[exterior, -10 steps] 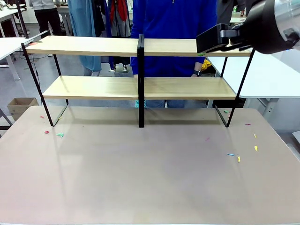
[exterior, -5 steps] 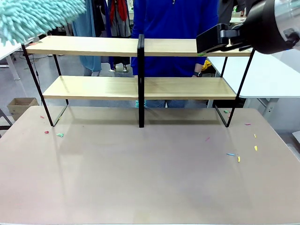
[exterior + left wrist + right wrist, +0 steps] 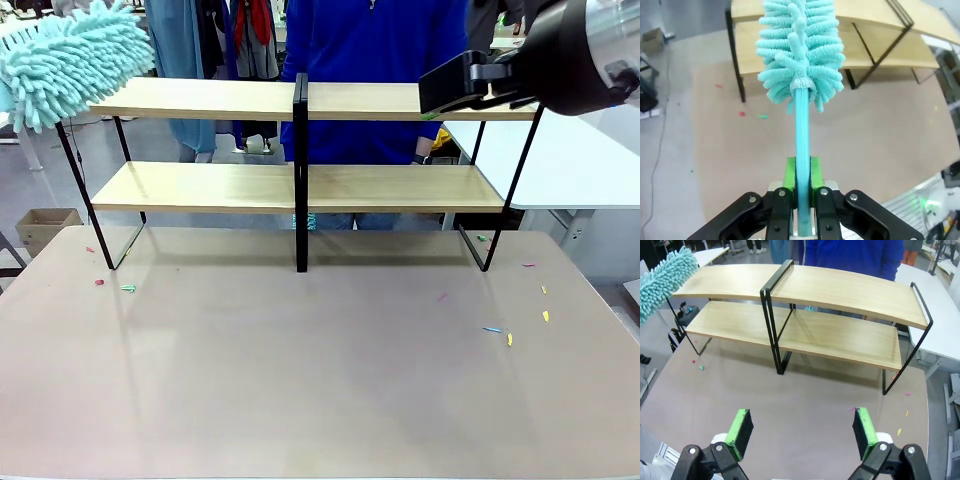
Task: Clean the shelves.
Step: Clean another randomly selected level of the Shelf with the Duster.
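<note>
One duster (image 3: 70,62), one set of shelves (image 3: 300,150) with four boards on two tiers, two grippers, several small coloured scraps (image 3: 128,288) on the table (image 3: 320,380). Duster head hangs at the upper left, over the left end of the top tier; touching or not, can't tell. Left gripper (image 3: 803,172) is clamped on the duster's teal handle, green pads pressed to it, shelves beyond the fluffy head. Shelves stand mid-table at the far side, a person in blue (image 3: 370,60) behind. Right gripper (image 3: 802,432) has jaws spread wide, nothing between them, shelves well ahead. In the front view the right arm's black body hides the top tier's right end.
</note>
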You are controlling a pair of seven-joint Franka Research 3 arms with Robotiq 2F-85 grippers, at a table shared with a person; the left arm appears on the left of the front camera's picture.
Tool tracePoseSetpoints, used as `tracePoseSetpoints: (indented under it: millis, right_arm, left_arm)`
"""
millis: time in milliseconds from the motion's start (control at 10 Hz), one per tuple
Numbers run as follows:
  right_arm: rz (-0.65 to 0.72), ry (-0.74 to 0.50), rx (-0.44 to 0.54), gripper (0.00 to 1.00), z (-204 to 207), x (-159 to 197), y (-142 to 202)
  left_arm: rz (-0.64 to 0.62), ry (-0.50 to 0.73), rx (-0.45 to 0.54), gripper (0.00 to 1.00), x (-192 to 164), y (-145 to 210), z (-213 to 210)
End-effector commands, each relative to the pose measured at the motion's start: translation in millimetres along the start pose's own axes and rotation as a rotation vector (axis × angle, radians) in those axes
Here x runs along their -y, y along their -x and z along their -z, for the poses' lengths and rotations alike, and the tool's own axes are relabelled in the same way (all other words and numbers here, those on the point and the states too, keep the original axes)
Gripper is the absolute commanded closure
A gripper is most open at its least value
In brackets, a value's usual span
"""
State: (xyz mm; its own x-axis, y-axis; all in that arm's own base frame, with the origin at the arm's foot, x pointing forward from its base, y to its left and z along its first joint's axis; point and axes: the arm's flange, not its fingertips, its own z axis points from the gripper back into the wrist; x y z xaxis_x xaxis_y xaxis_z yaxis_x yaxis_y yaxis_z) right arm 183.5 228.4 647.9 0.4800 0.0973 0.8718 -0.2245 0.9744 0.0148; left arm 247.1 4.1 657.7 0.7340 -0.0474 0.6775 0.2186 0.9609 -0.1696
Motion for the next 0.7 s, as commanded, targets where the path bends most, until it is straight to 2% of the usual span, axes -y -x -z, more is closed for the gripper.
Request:
tracePoseSetpoints:
  millis: [0, 300, 600]
  right_arm:
    - [-0.002, -0.007, -0.002, 0.0, -1, 0, -1]
    - [-0.002, -0.007, -0.002, 0.0, -1, 0, -1]
    - [-0.002, -0.007, -0.002, 0.0, -1, 0, -1]
  left_arm:
    - [-0.024, -0.044, -0.027, 0.87, 3, 0, 13]
    - [-0.044, -0.061, -0.033, 0.87, -2, -3, 21]
    - [-0.062, -0.135, -0.043, 0.87, -1, -7, 30]
